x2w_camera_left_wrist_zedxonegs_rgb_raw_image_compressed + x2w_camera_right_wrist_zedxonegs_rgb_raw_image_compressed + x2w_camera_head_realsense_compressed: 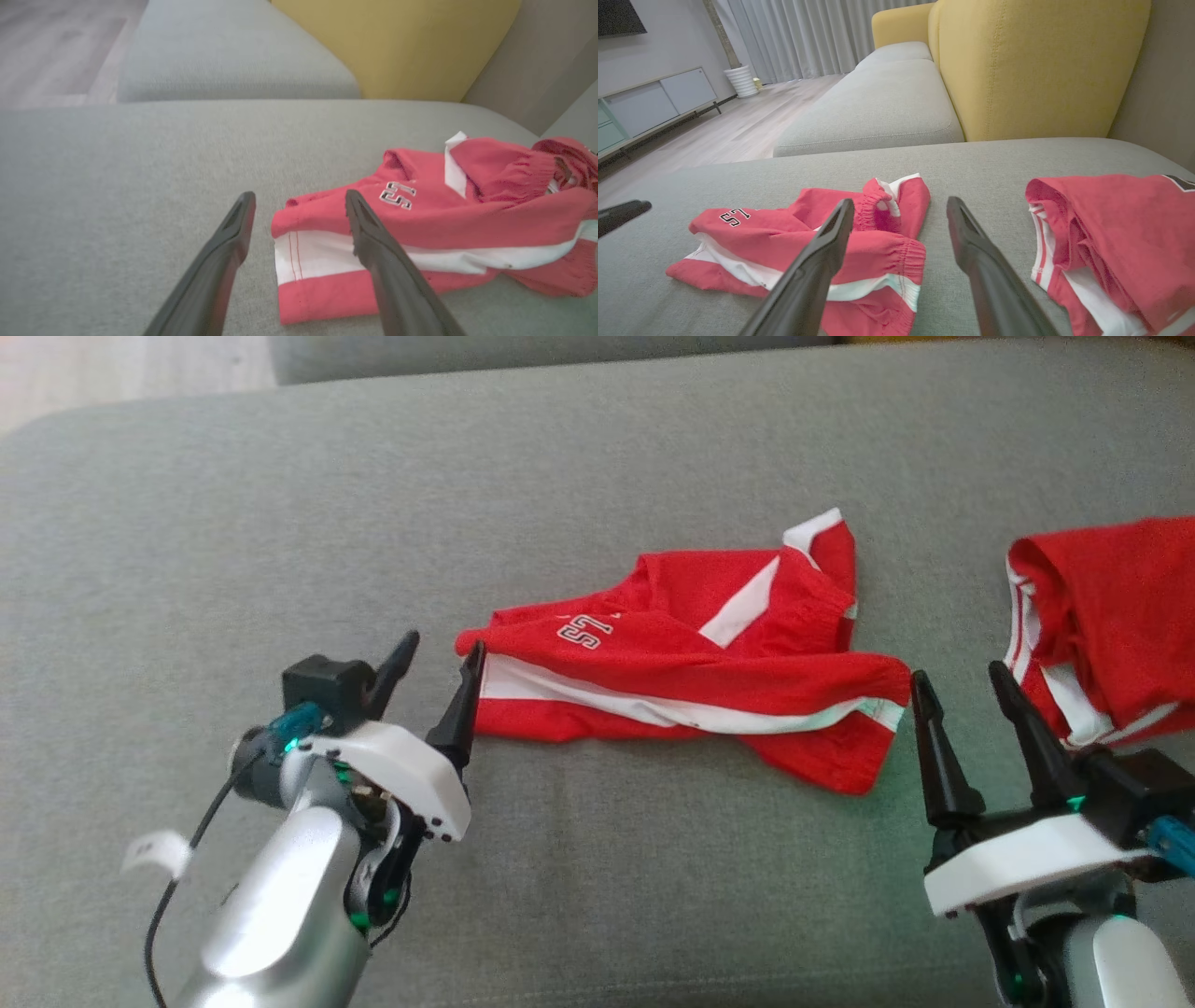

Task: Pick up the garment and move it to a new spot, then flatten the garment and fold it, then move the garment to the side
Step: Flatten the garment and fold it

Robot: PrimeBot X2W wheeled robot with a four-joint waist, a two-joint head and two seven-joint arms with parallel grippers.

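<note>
The garment is a pair of red shorts with white stripes and a number print, lying crumpled on the grey sofa seat; it also shows in the left wrist view and the right wrist view. My left gripper stands open at the garment's left hem, its right finger touching or just over the edge. My right gripper is open just off the garment's right end, nothing between its fingers.
A second red and white garment lies bunched at the right edge of the seat, close to my right gripper. A yellow backrest rises behind the seat, with another grey cushion and floor beyond.
</note>
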